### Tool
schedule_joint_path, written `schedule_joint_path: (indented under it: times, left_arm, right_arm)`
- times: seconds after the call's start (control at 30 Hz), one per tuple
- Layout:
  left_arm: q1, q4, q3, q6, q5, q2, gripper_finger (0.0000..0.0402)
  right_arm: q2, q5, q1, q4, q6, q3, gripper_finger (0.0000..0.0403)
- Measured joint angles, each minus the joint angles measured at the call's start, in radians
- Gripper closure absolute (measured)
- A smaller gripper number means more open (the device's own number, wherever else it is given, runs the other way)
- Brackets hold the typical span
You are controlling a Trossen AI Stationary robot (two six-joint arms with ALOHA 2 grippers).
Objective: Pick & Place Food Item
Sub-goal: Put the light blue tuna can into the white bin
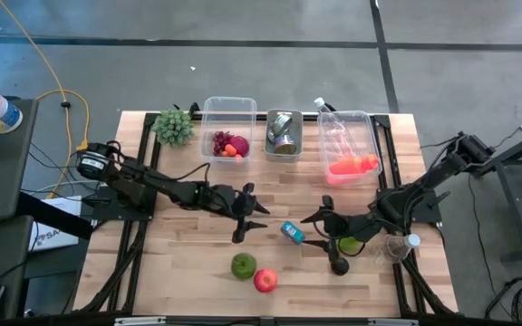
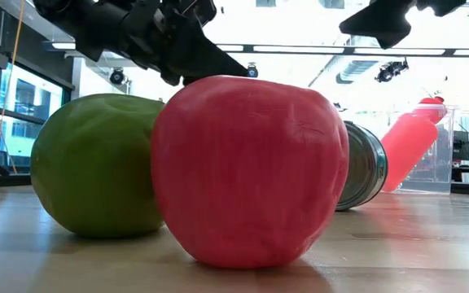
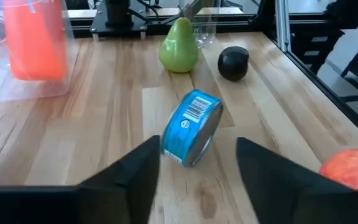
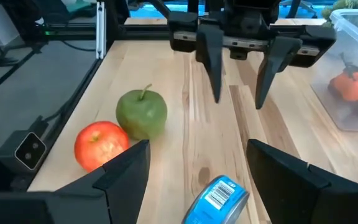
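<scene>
The left gripper (image 1: 247,217) is hanging over the middle of the table (image 1: 179,272) with its fingers standing apart and nothing between them, and the blue tin (image 1: 292,232) is lying on its side just beyond them, toward three o'clock of the gripper in the overhead view. The right gripper (image 1: 323,225) is facing in from the other side, its fingers also spread and empty, the tin lying between the two tools. At about five o'clock of the left gripper the green apple (image 1: 243,265) and red apple (image 1: 265,281) are sitting side by side near the front edge, possibly touching, though the view does not settle it. A green pear (image 3: 179,46) and a dark ball (image 3: 233,63) are lying farther off by the right arm, and three clear bins (image 1: 229,127) are lining the far edge at twelve o'clock. If the tin is the item wanted, the approach should be going straight ahead and low, with the fingers straddling the rim evenly: a can on its side is likely to roll, so closing slowly and squarely across its flat ends looks safer than pinching the curved wall.
</scene>
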Motion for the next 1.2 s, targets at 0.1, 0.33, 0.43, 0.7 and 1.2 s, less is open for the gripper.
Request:
schedule_joint_path:
  times: [0.1,0.33,0.43,0.7,1.2]
  left_arm:
    - [-0.001,0.004,0.000,-0.010,0.000,0.000,0.0154]
    - [0.029,0.017,0.000,0.051,0.009,0.005,0.0106]
    - [0.062,0.128,-0.001,0.064,0.121,0.047,0.0106]
    - [0.149,0.472,0.001,0.067,0.493,0.224,0.0105]
    - [0.201,0.613,0.007,-0.116,0.323,0.312,0.0105]
  right_arm:
    - [0.014,0.001,0.000,0.003,0.000,0.000,0.0144]
    - [0.021,0.002,0.000,0.006,-0.001,0.000,0.0144]
    - [0.021,0.003,0.000,0.026,-0.009,0.000,0.0144]
    - [0.021,0.003,0.000,0.040,-0.008,0.000,0.0144]
    - [0.021,0.003,-0.003,0.047,-0.007,0.000,0.0144]
